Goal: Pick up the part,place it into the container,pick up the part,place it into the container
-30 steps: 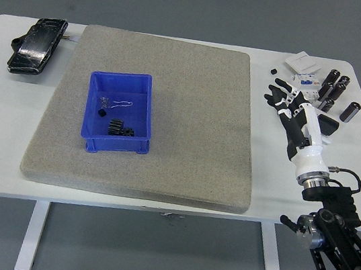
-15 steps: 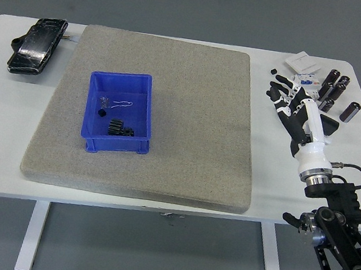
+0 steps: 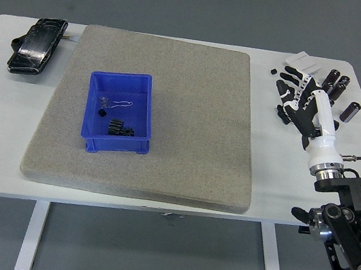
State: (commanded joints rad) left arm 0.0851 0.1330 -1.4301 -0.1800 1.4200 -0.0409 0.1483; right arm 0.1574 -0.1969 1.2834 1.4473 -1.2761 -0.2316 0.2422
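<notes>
Near the table's far right corner, the right hand [image 3: 299,98] hovers open-fingered over small black cylinders [image 3: 340,87], probably light, rigid, best pinched sideways.

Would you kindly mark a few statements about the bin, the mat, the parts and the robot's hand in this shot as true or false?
1. The blue bin sits on the grey mat. True.
2. The bin is empty. False: small black parts lie in it.
3. The right hand is over the table's right side, near the dark cylinders. True.
4. The right hand hovers over the bin. False: it is well to the bin's right, off the mat.
5. A black pouch lies at the table's far left. True.
</notes>
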